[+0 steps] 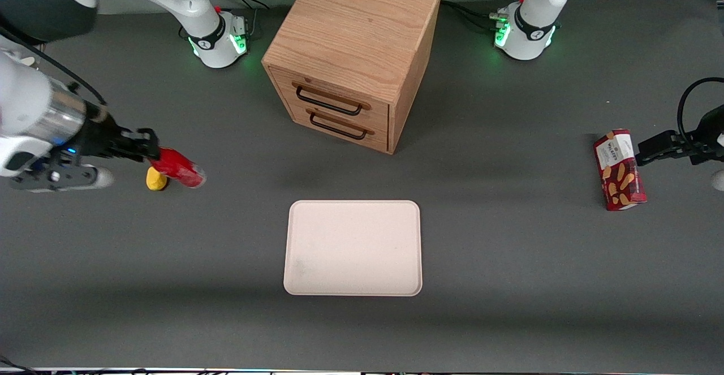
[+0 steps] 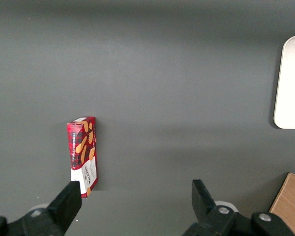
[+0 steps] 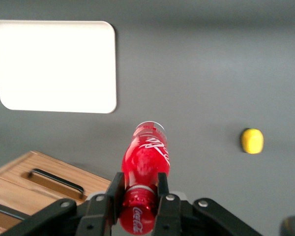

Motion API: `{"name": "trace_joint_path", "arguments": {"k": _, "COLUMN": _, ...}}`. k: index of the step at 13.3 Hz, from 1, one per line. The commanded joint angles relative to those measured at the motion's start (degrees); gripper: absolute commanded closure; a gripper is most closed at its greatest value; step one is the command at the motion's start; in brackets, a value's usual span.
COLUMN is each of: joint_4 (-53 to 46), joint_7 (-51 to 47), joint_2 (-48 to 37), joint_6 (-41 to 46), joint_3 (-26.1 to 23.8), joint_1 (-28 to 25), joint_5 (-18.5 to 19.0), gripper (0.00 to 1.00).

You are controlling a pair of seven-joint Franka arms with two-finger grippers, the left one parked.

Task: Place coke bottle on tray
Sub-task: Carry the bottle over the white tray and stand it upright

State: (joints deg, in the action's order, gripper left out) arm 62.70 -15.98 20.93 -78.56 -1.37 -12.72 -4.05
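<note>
Coke bottle: clamped at its neck in the gripper, carried above the table; transport step, next move toward four o'clock onto the tray.

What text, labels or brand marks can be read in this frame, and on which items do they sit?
"Coca-Cola", white script on the coke bottle, near its cap end and again on its body; the gripper is shut on it above the table, clear of the tray.
Red wafer box: a white label with a brand word, too blurred to read.
Wooden drawer cabinet and yellow object: no text.
</note>
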Motion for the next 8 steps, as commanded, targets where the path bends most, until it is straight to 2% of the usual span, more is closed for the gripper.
{"name": "trace_joint_path", "arguments": {"k": 1, "joint_4": -11.89, "joint_7": -12.36, "joint_2": 9.98, "joint_6": 1.32, "joint_3": -0.30, "joint_1": -5.71, "joint_5": -1.22, "gripper": 1.00}}
{"name": "trace_joint_path", "arguments": {"k": 5, "joint_4": -12.95, "joint_7": -24.33, "joint_2": 14.31, "joint_6": -6.15, "joint_3": -0.56, "joint_1": -11.88, "joint_5": -0.96, "gripper": 1.00}}
{"name": "trace_joint_path", "arguments": {"k": 8, "joint_4": -12.95, "joint_7": -25.68, "joint_2": 15.19, "joint_6": -8.53, "joint_3": -0.39, "joint_1": -13.29, "joint_5": -0.78, "gripper": 1.00}}
